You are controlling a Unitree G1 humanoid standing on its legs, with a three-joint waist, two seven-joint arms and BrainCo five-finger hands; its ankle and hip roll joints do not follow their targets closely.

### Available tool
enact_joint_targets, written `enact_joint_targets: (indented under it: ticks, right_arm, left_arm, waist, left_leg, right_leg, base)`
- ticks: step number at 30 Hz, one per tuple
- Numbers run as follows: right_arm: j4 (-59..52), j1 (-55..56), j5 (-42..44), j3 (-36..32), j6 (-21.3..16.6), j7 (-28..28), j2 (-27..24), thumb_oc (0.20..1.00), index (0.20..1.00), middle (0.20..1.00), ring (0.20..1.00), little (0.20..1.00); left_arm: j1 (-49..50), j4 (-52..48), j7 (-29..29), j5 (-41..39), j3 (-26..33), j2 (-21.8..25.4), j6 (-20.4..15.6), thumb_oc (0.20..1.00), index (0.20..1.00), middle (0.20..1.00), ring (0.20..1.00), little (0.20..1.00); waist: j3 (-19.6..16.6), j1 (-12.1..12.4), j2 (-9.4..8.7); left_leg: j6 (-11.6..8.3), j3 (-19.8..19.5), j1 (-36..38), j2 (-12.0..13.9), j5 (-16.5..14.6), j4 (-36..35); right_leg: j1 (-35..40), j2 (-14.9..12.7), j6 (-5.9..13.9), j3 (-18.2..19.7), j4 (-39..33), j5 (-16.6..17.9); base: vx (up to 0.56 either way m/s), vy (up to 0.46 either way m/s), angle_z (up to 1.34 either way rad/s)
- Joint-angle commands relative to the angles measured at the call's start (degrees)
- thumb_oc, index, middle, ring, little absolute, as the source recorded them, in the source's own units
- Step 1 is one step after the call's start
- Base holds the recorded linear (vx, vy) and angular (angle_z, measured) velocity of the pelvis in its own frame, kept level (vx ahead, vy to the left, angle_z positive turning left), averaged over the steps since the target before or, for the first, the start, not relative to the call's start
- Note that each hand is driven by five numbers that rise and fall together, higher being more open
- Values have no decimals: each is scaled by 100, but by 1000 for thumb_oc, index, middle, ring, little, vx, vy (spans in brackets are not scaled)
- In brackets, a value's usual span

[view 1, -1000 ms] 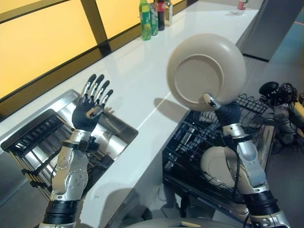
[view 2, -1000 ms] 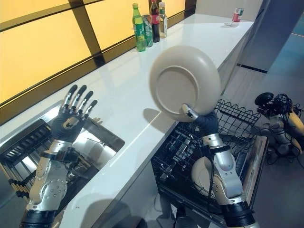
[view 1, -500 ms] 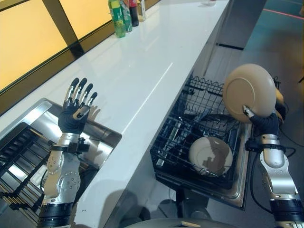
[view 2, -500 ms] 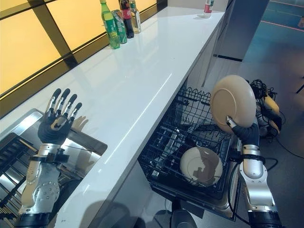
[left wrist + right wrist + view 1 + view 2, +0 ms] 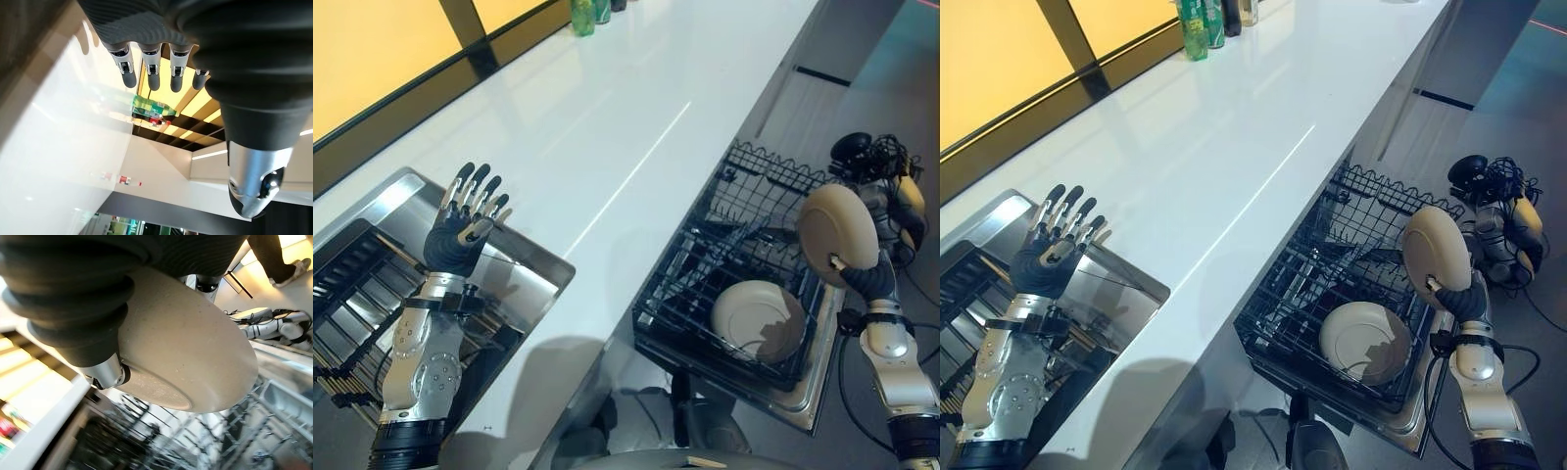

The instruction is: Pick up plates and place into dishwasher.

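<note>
One beige plate (image 5: 838, 234) stood on edge in the right hand's (image 5: 867, 283) pinch above the dishwasher rack (image 5: 744, 264) beside the white countertop (image 5: 607, 117); the left hand (image 5: 460, 235) was spread empty over the steel sink (image 5: 533, 266).

Beige plate (image 5: 837, 235), speckled surface, pinched in right hand (image 5: 869, 282) — dark ribbed cover, silver thumb. Second beige plate (image 5: 759, 320) lying in black wire dishwasher rack (image 5: 705, 284). Countertop (image 5: 607, 127) glossy white, pale streak down its length. Green bottle (image 5: 1194, 15) at countertop's far end, dark bottle (image 5: 1231, 10) beside it. Wall panels (image 5: 382, 44) behind countertop amber-yellow, dark brown frame. Sink (image 5: 524, 274) brushed silver-grey. Left hand (image 5: 460, 230) above sink: silver fingers, dark tips, dark ribbed cover.
</note>
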Motion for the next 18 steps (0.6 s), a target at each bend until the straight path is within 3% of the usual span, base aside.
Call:
enact_joint_targets:
  ticks: [1,9,18]
  right_arm:
    - [94,-385,-509,262,-60,-226,-583,200,200,200,200,200]
    - [409,-946,-604,850,175,249,-1272,200,200,200,200,200]
    - [923,-1885,-420,1935,-124,1267,-1998,200,200,200,200,200]
  left_arm:
    - [-83,-383,63,-190,100,654,-136,1000,1000,1000,1000,1000]
    - [-494,-345,337,-316,-192,1103,-314,1000,1000,1000,1000,1000]
    - [-987,-219,624,-302,-596,1380,-657,1000,1000,1000,1000,1000]
  waist:
    - [-300,163,-326]
    - [86,307,-337]
    - [469,414,-371]
  left_leg:
    - [509,-90,-580,-206,-422,860]
    - [359,-278,-1197,-20,-247,1152]
    - [139,-483,-1832,90,-25,1350]
  right_leg:
    - [2,-366,668,254,-291,224]
    - [-90,-87,420,167,-227,59]
    - [-316,84,117,-43,-204,-58]
  base:
    - [5,-215,10]
    - [-31,-188,9]
    - [-52,-120,11]
